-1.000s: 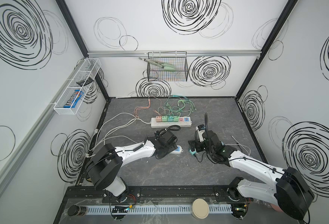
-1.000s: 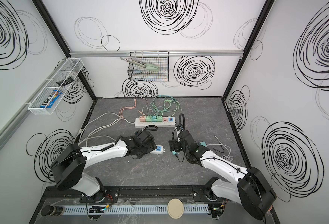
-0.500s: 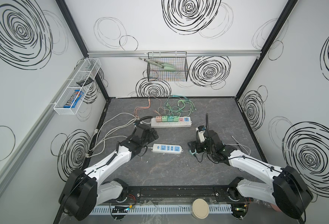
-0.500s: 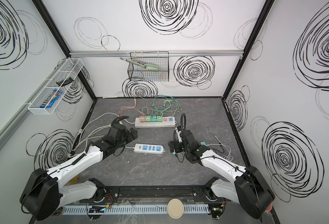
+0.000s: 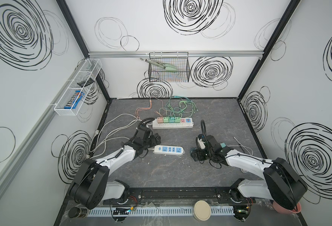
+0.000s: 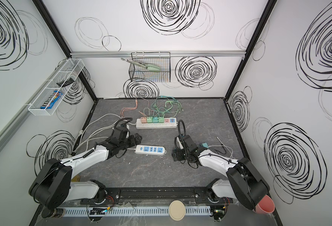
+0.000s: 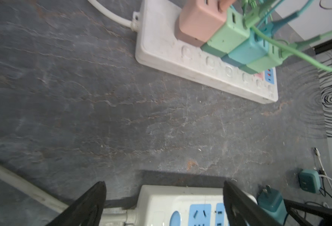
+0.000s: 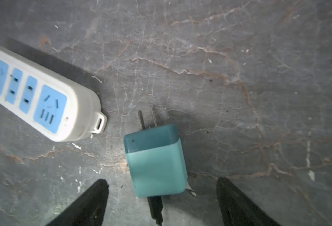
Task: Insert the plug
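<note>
A teal plug (image 8: pixel 155 160) with two metal prongs lies flat on the dark table, a black cable at its rear. My right gripper (image 8: pixel 162 195) is open, its fingers on either side of the plug's rear end and clear of it. In both top views this gripper (image 5: pixel 195 154) (image 6: pixel 175 154) sits low, right of the small white power strip (image 5: pixel 169 150) (image 6: pixel 150 150) with blue sockets. My left gripper (image 7: pixel 164 195) is open over the strip's cord end (image 7: pixel 180 203), seen in a top view at the strip's left end (image 5: pixel 153 140).
A long white power strip (image 5: pixel 172 123) (image 7: pixel 200 64) carrying several coloured chargers and tangled cables lies further back. White cords (image 5: pixel 112 129) run along the left. A second teal charger (image 6: pixel 204 145) (image 7: pixel 308 182) with thin wires lies behind my right arm.
My left arm left the small strip, drew back to the left, and is still near its cord end. The right arm has moved down toward the table.
</note>
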You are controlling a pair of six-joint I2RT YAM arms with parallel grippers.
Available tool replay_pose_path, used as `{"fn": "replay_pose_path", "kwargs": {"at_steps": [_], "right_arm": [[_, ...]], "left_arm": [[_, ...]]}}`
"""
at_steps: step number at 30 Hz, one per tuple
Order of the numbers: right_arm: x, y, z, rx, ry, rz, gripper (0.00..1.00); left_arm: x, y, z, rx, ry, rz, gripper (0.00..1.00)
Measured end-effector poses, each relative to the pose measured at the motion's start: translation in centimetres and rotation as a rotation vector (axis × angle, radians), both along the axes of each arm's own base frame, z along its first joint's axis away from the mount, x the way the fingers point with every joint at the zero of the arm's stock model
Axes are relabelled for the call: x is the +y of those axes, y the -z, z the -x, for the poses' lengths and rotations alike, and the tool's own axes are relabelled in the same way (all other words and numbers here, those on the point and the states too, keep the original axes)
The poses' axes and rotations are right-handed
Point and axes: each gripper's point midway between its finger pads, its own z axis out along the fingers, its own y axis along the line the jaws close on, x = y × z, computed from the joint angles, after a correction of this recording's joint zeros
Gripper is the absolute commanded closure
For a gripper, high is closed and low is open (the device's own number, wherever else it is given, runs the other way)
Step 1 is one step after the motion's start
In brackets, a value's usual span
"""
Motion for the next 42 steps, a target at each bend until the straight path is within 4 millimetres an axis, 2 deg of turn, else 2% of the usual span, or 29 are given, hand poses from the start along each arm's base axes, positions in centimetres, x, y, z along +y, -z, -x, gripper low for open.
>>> {"fn": "replay_pose_path", "kwargs": {"at_steps": [2, 8, 17, 20, 28, 31, 37, 42], "right_arm": [[0.1, 0.3, 0.1, 0.003, -0.005, 0.015, 0.23], [0.9, 0.5, 0.0, -0.003, -0.025, 0.044, 0.27], [1.6, 0.6, 0.3, -0.015, -0.049, 0.066, 0.38], [1.5, 0.7, 0.2, -0.022, -0.043, 0.076, 0.39], [1.2, 0.8, 0.0, -0.041, -0.028, 0.110, 0.44], [1.1, 0.8, -0.1, -0.051, -0.023, 0.116, 0.49], [0.3, 0.6, -0.6, -0.091, 0.013, 0.137, 0.59], [0.1, -1.1, -1.0, -0.131, 0.022, 0.116, 0.62]], "left_arm": [[-0.6, 0.0, 0.2, -0.005, 0.017, 0.005, 0.04], [-1.4, 0.7, 0.8, 0.013, 0.021, 0.027, 0.04], [-5.4, 1.1, 3.1, 0.044, 0.094, 0.090, 0.04], [-5.4, 1.2, 3.2, 0.048, 0.084, 0.089, 0.04], [-3.5, 0.9, 2.1, 0.035, 0.022, 0.074, 0.04], [-3.1, 0.2, 1.9, -0.001, 0.017, 0.064, 0.04], [-2.1, -2.7, 1.5, -0.130, 0.032, 0.012, 0.04], [-1.7, -6.1, 1.1, -0.261, 0.078, -0.032, 0.04]]}}
